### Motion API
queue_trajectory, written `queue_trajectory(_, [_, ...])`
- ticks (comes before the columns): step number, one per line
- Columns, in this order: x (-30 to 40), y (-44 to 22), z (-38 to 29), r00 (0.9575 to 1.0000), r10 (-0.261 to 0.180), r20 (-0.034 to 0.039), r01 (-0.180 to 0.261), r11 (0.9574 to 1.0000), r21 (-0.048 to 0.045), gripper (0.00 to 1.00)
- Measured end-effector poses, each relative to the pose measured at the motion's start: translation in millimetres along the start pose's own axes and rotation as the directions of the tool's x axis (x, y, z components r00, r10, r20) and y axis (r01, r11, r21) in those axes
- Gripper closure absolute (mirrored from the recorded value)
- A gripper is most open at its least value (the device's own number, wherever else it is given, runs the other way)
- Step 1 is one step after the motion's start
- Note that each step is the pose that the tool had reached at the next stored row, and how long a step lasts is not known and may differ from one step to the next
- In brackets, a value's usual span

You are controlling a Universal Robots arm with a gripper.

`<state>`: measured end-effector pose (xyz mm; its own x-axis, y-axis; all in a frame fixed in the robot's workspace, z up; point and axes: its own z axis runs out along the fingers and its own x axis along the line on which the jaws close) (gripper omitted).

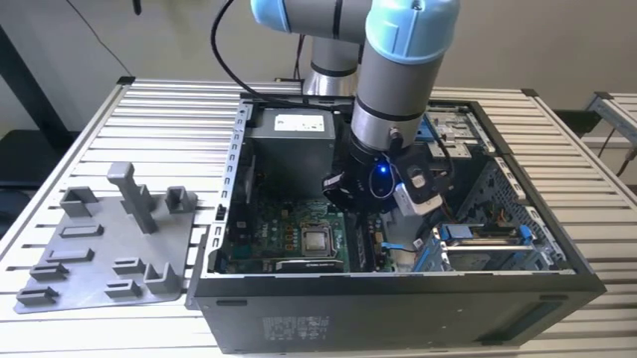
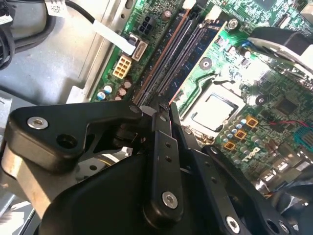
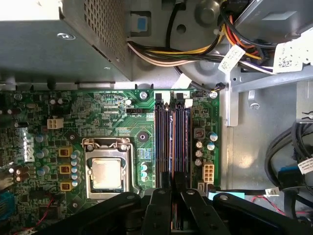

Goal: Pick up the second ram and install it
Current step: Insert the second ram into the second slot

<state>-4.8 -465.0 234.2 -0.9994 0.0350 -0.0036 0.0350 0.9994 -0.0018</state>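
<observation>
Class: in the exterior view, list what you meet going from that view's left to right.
Grey plastic fixture tray with upright posts → open black computer case with green motherboard → blue drive caddy.

No wording could be made out. A white label (image 1: 301,123) sat on the grey power supply box (image 1: 289,153) and a block of pale print (image 1: 295,326) on the case's front panel (image 1: 398,321) in the exterior view. White cable tags (image 3: 231,58) in the first wrist view carried small print – illegible.
</observation>
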Motion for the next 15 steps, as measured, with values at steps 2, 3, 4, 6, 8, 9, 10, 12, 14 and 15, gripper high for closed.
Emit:
queue_trajectory(2, [0.0,0.2,0.3,1.0000,0.000,0.0000,0.000,1.0000,-0.0002,0.86])
queue_trajectory(3, [0.0,0.4,0.9,1.0000,0.000,0.0002,0.000,1.0000,-0.0007,0.86])
queue_trajectory(4, [0.0,0.6,1.2,1.0000,0.000,0.0001,0.000,1.0000,-0.0005,0.86])
queue_trajectory(6, [0.1,1.2,2.1,1.0000,0.000,0.0001,0.000,1.0000,-0.0003,0.86])
queue_trajectory(8, [0.1,1.9,3.1,1.0000,0.000,0.0001,0.000,1.0000,-0.0004,0.86])
queue_trajectory(9, [0.1,2.1,3.4,1.0000,0.000,0.0001,0.000,1.0000,-0.0003,0.86])
queue_trajectory(10, [0.1,2.0,3.7,1.0000,0.000,0.0001,0.000,1.0000,-0.0003,0.86])
queue_trajectory(12, [0.4,2.1,4.7,1.0000,0.000,0.0001,0.000,1.0000,-0.0005,0.86])
queue_trajectory(14, [0.5,2.1,5.7,1.0000,0.000,0.0001,0.000,1.0000,-0.0007,0.86])
queue_trajectory(15, [0.6,2.1,6.2,1.0000,0.000,0.0001,0.000,1.0000,-0.0008,0.86])
